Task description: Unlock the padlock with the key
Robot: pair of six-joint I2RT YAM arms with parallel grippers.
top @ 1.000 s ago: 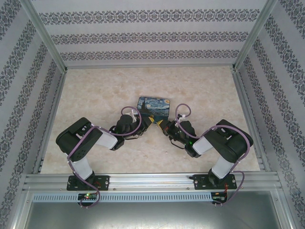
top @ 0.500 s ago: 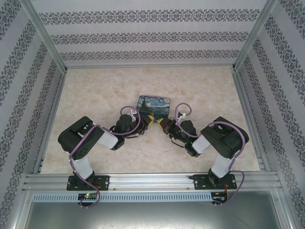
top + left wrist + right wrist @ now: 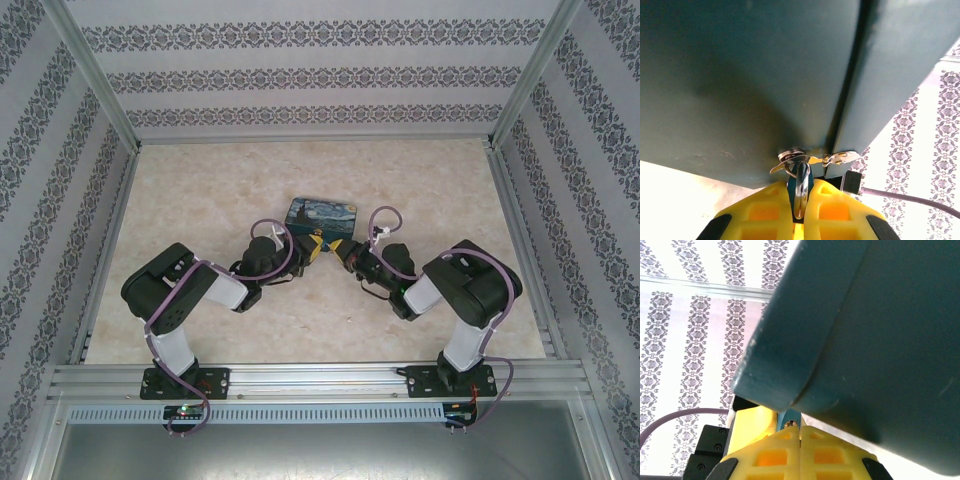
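Blue padlock point(image 3: 801, 179) sits clamped in left gripper point(image 3: 800, 200) — body mostly hidden.

Beige marbled table point(image 3: 200, 190), Starry Night print box point(image 3: 322, 214) at its middle

Bright, even light — above the fingers point(image 3: 835, 212) the dark box point(image 3: 740, 75) blurs close up; wallpaper point(image 3: 940, 125) to their right glares white.

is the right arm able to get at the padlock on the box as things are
Probably yes. The right pincer sits tip to tip with the left pincer, which is shut on the padlock at the box's near edge. Nothing lies between them, though the left fingers cover the lock's sides.
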